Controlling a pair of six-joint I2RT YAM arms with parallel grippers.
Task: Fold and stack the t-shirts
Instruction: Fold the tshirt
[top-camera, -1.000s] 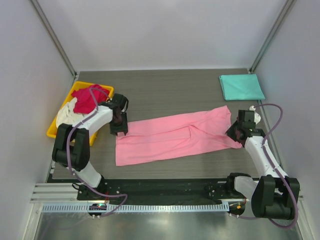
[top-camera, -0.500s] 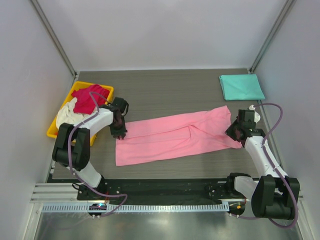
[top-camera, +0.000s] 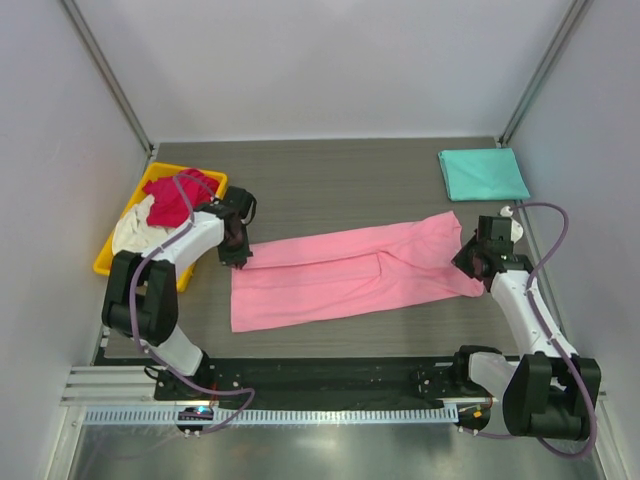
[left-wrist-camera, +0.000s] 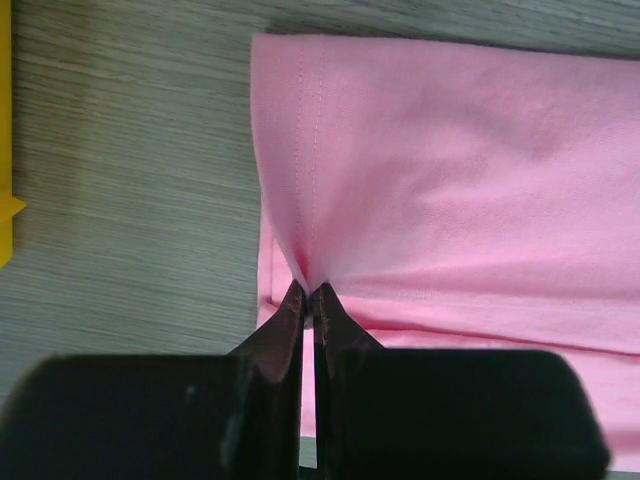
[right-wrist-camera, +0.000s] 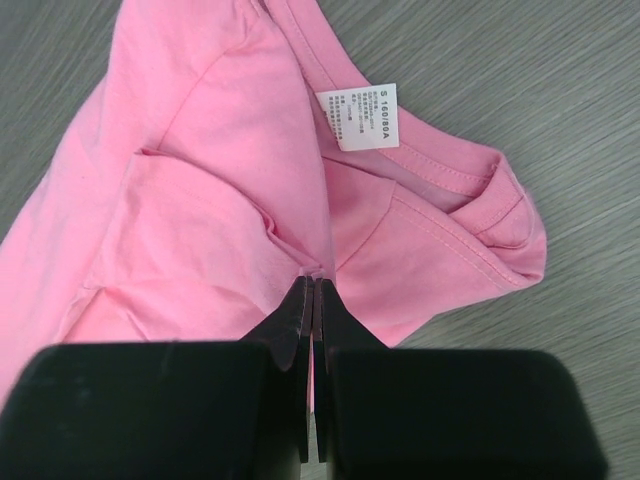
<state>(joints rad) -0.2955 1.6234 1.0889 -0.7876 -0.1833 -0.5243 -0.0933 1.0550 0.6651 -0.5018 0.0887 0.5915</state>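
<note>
Shows pink t-shirt laid out long and folded lengthwise across centre of top view, on grey wood-grain bench, left end lower in frame, right end higher. Finds left claw at upper left corner of that shirt, clamped tight on a small pinch of the hem edge; in wrist view, cloth drawn into a peak at the tips with creases fanning out. Finds right claw at right end of same shirt, near the neck, likewise closed hard on a pinch of pink cloth. Shows collar at right of right wrist view, white size tag facing up near top centre, sleeve fold at left. Puts teal t-shirt in upper right of top view, folded into a neat rectangle, flat on bench, well apart from pink one. Puts yellow bin at left of frame, near left claw; holds crimson red t-shirt bunched at its upper end and cream white t-shirt crumpled below it, toward lower left. Shows sliver of bin edge at far left of left wrist view. Cannot tell how many cloth layers sit between either set of tips.
</note>
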